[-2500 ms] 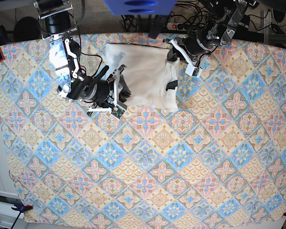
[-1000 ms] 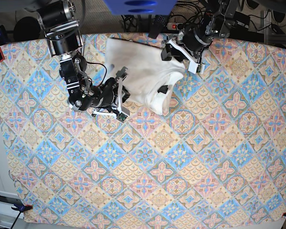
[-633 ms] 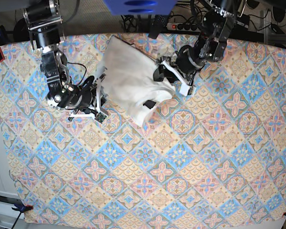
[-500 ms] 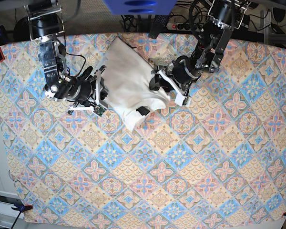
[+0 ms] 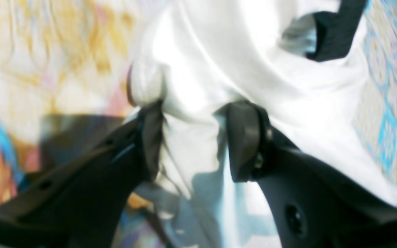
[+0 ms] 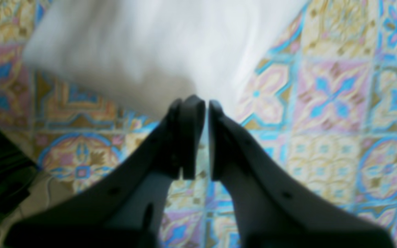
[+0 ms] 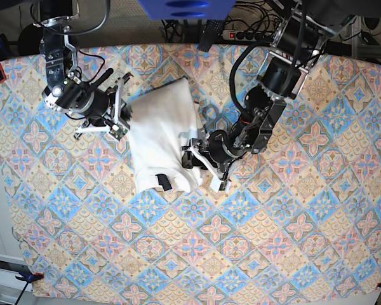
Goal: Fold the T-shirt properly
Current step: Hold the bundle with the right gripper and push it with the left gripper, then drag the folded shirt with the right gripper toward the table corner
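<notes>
T-shirt (image 7: 160, 140) already folded to compact rectangle, print hidden, lying left of centre on worktop (image 7: 292, 241). Left pincer (image 5: 193, 137) clamps bunched edge; right pincer (image 6: 206, 113) hovers empty near far-left edge. Remaining, likely: another fold, final placement, smoothing.

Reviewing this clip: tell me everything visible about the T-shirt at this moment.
The T-shirt is white, soft-looking cloth, folded into a rough rectangle lying skewed on the patterned tablecloth. No print shows; a small black tag sits near its lower edge. The left hand pinches a bunched fold at the lower right side, and the right hand hovers near the left edge with empty, nearly closed fingers. The wrist views are blurred.
</notes>
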